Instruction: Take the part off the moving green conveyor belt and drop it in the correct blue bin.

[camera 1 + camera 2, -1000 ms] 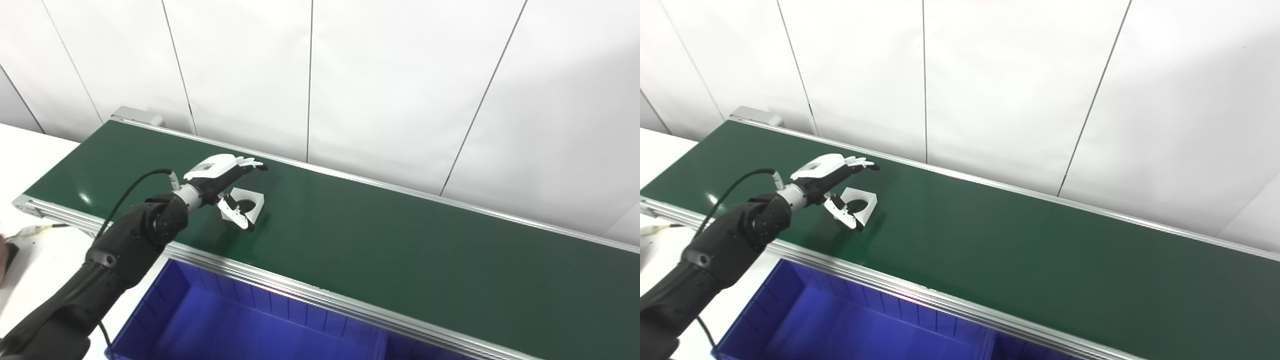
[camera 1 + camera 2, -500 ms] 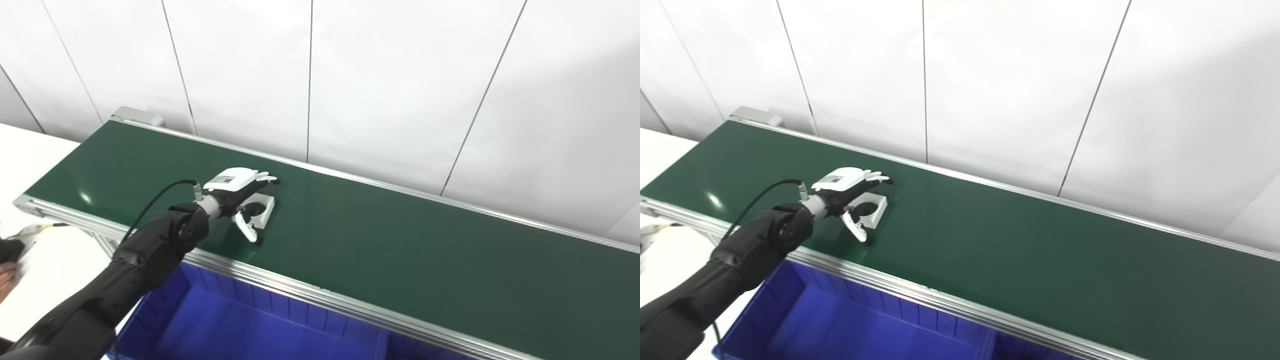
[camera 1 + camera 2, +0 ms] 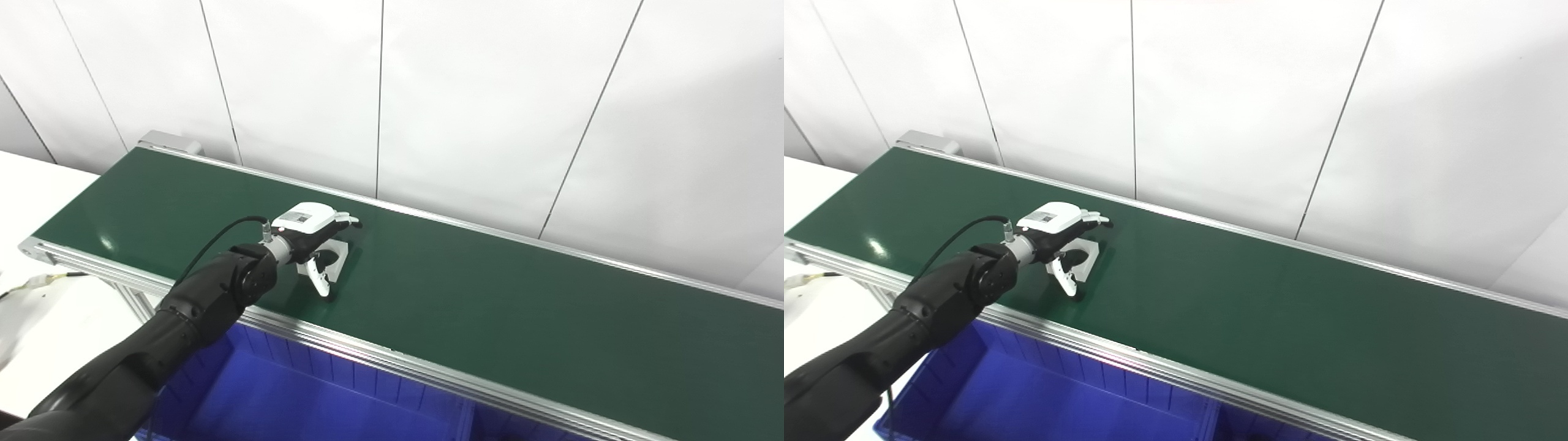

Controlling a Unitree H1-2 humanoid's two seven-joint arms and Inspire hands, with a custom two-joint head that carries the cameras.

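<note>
Nearest, one blue bin (image 3: 318,404) lies below the belt's front rail; a divider hints at a second compartment. One green conveyor belt (image 3: 490,306) carries one white part (image 3: 339,254), a square block with a round hole. One hand, the left hand (image 3: 312,236), hovers over it, fingers (image 3: 346,219) spread beyond the part, thumb on its near side, not visibly gripping. The right hand is unseen.

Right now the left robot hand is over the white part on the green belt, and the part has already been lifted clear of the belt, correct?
Not lifted. The white part sits flat on the green belt, as the left eye view shows. The left robot hand is over it, fingers apart around it, not clearly closed on it.
</note>
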